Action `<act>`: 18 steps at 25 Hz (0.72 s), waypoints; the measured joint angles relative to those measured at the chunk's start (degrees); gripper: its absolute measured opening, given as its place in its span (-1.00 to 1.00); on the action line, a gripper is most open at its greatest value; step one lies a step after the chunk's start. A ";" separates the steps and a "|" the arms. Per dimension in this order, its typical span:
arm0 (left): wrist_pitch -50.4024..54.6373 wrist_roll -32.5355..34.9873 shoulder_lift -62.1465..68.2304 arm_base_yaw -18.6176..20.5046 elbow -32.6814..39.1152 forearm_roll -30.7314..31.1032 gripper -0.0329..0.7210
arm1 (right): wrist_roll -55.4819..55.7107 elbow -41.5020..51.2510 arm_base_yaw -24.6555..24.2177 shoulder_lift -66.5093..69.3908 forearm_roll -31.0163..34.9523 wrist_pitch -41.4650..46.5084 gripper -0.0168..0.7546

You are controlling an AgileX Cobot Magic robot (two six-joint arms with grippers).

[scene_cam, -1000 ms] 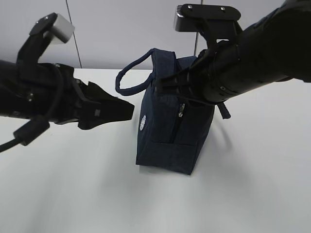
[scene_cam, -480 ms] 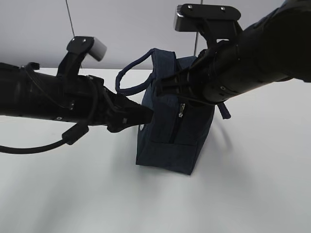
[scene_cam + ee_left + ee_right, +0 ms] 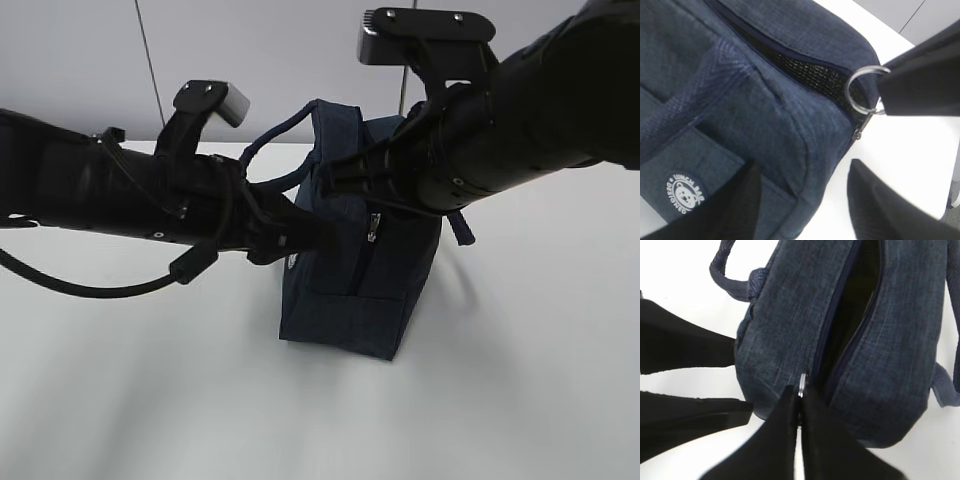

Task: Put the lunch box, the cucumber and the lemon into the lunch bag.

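The navy lunch bag (image 3: 350, 285) stands upright mid-table, its top zipper partly open onto a dark inside (image 3: 857, 300). My right gripper (image 3: 799, 392) is shut on the zipper's metal ring pull (image 3: 803, 384) at the bag's near end. The ring pull (image 3: 860, 92) also shows in the left wrist view. My left gripper (image 3: 805, 172) is open and straddles the bag's corner just below the ring, beside the round white logo (image 3: 686, 192). In the exterior view the left gripper (image 3: 308, 236) reaches the bag's left face. The lunch box, cucumber and lemon are out of view.
One loop handle (image 3: 262, 165) arches out to the bag's left above my left arm (image 3: 110, 195); the other handle (image 3: 946, 385) hangs on the far side. The bulky right arm (image 3: 520, 110) hangs over the bag. White tabletop (image 3: 150, 380) lies around it.
My left arm has moved right until its open fingers reach the bag's left corner. The right gripper and the bag have stayed where they were.
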 joint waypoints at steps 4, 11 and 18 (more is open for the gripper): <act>0.57 0.13 1.28 -0.14 -1.14 -0.79 0.11 | 0.00 0.00 0.00 0.00 -0.11 -0.50 -0.96; 0.57 0.13 4.16 -2.03 -2.22 -2.18 0.02 | 0.10 -0.35 0.00 0.00 -0.19 -1.41 -0.96; 0.47 0.13 4.16 -2.07 -2.44 -2.47 -0.82 | 0.10 -0.38 0.00 0.00 -0.23 -1.41 -0.96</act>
